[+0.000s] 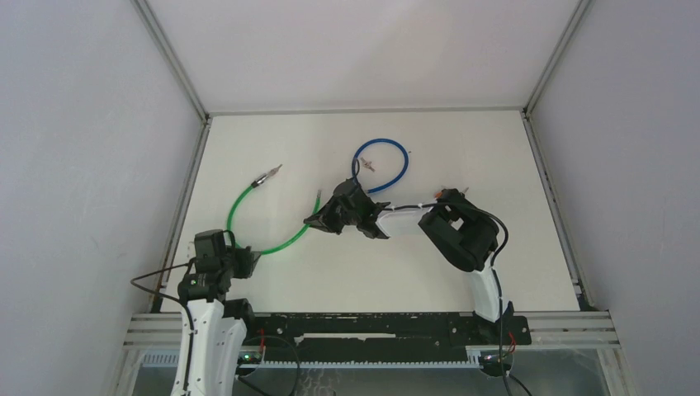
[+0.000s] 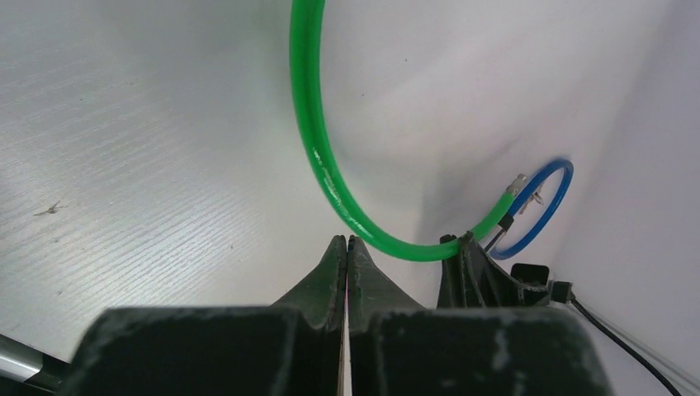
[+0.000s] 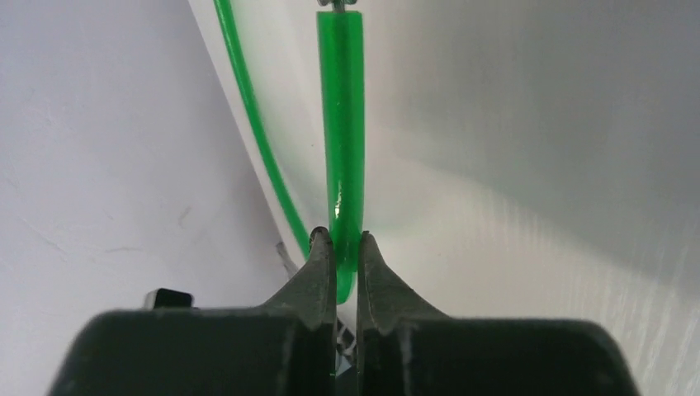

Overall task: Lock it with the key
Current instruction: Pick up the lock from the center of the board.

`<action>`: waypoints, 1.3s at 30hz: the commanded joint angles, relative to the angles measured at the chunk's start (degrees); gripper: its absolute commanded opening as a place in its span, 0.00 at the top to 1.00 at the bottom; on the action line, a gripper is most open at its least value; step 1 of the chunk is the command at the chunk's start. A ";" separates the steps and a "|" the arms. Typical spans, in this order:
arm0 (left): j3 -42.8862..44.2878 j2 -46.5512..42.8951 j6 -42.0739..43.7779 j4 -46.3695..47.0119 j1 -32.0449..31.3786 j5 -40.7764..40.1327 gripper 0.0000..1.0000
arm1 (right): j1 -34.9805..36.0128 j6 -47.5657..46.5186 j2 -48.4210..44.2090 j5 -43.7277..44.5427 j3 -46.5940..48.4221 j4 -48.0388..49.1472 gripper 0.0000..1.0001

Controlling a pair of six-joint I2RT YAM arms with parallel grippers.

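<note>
A green cable lock (image 1: 239, 216) lies curved on the white table, one metal end (image 1: 266, 176) at the far left. My right gripper (image 1: 320, 220) is shut on the green cable (image 3: 341, 165) near its other end, with the cable running straight out between the fingers. A blue cable loop (image 1: 388, 169) lies behind it, and a small metal key-like piece (image 1: 367, 163) rests at its left side. My left gripper (image 1: 248, 257) is shut and empty, its tips (image 2: 347, 243) just short of the green cable (image 2: 318, 157). The blue loop (image 2: 541, 206) also shows in the left wrist view.
The right arm's elbow (image 1: 456, 233) stands over the table's right middle. White enclosure walls surround the table, with metal frame rails (image 1: 186, 194) along the left and right edges. The black right gripper body (image 2: 483, 272) shows beside the left fingers.
</note>
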 commanded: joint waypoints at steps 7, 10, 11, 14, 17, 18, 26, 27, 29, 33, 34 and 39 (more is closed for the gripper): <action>6.16 3.34 6.73 2.22 0.53 -0.29 0.80 | 0.24 -6.36 -1.42 3.91 2.43 -2.94 1.00; 8.72 8.47 12.39 3.81 0.59 -0.18 0.65 | 0.65 -11.21 -4.16 4.28 2.36 -5.37 1.00; 10.02 10.43 14.37 3.69 0.60 -0.10 0.63 | 0.90 -13.35 -5.48 4.15 2.08 -5.94 1.00; 14.15 15.51 19.39 3.16 0.69 -2.99 0.52 | 1.94 -19.84 -10.86 5.32 0.64 -8.33 1.00; 16.19 19.62 24.36 5.54 1.06 -4.48 0.28 | 2.82 -27.27 -17.90 7.52 -1.39 -11.92 1.00; 16.80 21.24 25.50 5.87 1.10 -5.16 0.26 | 2.86 -29.42 -19.92 8.14 -2.50 -12.73 1.00; 16.93 31.59 35.33 14.80 -0.30 -4.35 0.17 | 0.60 -40.98 -34.38 4.61 -10.94 -18.64 1.00; 17.51 32.97 36.86 14.97 -1.15 -4.89 0.17 | 0.65 -42.01 -35.98 4.32 -12.50 -19.14 1.00; 18.66 35.70 38.52 15.45 -3.06 -5.47 0.19 | 0.69 -43.30 -38.57 4.12 -14.33 -20.66 1.00; 22.07 42.10 40.14 15.21 -9.44 -7.29 0.19 | -0.54 -44.24 -43.45 4.41 -17.56 -21.91 1.00; 23.29 44.15 40.06 13.89 -11.22 -9.27 0.20 | -1.09 -44.15 -44.27 4.31 -18.13 -21.94 1.00; 24.99 51.00 38.19 12.65 -15.25 -17.53 0.25 | -3.84 -43.68 -46.67 2.69 -19.82 -21.43 1.00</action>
